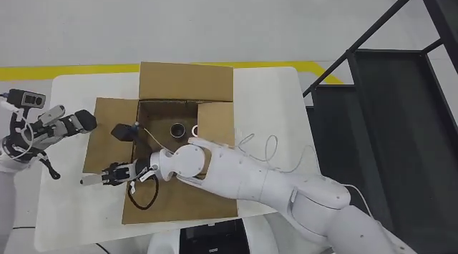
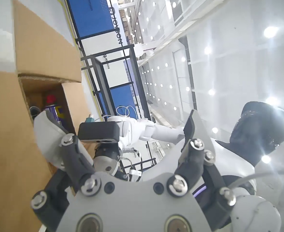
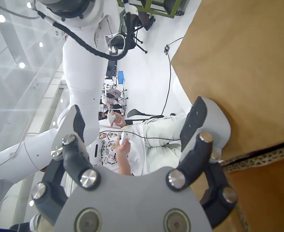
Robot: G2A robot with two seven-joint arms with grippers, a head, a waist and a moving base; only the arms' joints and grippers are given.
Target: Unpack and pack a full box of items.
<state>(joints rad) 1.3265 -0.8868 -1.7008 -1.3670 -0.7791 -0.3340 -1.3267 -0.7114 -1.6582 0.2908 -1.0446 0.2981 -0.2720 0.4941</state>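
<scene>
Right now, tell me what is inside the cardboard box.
A dark round can top and a white ring show in the cardboard box; the left wrist view shows a red-capped can. The right arm covers the near part of the inside.

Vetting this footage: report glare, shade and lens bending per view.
Top view: even light, open brown cardboard box dark inside. Left wrist view: round ceiling lamps flare beside the open left gripper; bars of the black metal rack bow slightly. Right wrist view: lamp glare behind the open right gripper.
</scene>
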